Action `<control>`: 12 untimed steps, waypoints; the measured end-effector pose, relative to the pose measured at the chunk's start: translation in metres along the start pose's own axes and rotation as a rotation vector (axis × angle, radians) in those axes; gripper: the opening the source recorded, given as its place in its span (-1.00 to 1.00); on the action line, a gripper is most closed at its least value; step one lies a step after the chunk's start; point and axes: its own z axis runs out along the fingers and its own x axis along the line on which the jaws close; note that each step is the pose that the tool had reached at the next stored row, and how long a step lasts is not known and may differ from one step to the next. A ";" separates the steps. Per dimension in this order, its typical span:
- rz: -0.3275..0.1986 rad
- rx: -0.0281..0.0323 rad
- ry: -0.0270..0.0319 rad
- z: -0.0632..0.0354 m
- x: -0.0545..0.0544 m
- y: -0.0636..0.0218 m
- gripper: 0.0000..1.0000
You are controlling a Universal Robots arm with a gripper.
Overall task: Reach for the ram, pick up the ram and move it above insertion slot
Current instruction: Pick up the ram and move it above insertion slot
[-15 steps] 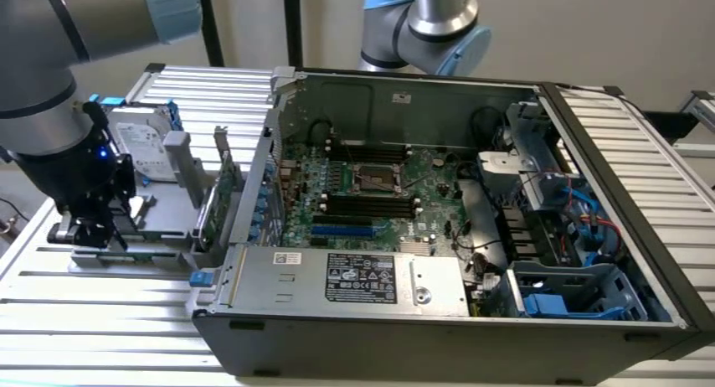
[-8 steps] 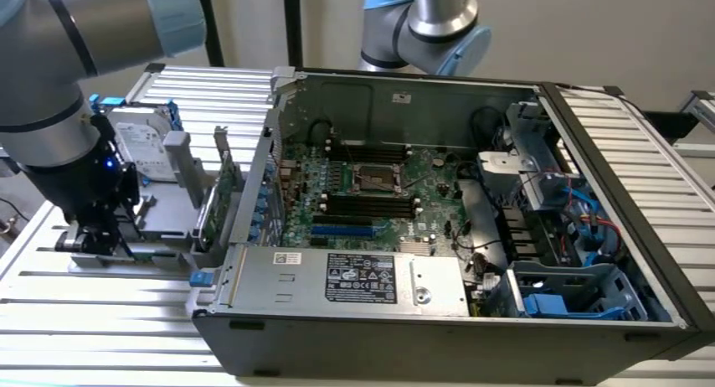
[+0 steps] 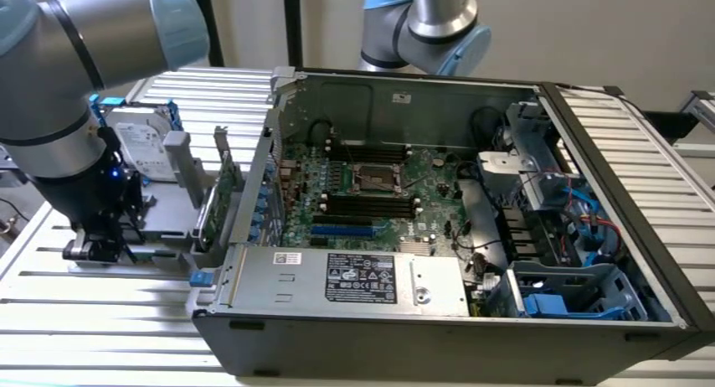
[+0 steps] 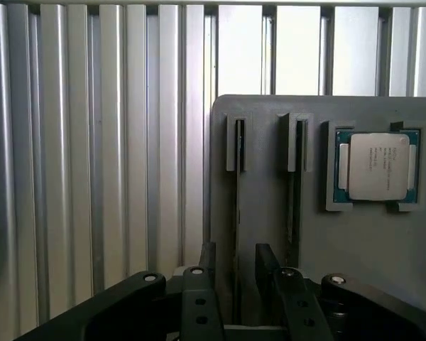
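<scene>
As we hover at nine o'clock from the open case (image 3: 335, 337), our gripper (image 4: 236, 256) stands partly open and holds nothing. The ram (image 4: 238, 185) stands on edge in the gray holder (image 4: 266, 213), between the fingers but untouched. Its long axis runs along the gap, pointing to twelve o'clock ahead of the jaws.

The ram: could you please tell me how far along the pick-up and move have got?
Done: the reach looks nearly complete, the gripper down at the grey holder. In hand: its open fingers straddle the ram, standing on edge in its slot, without gripping. Left: the grasp, the lift and the move above the motherboard's black slots.
</scene>
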 end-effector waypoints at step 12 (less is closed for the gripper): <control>-0.016 -0.0084 -0.0122 0.0094 0.000 -0.0001 -0.27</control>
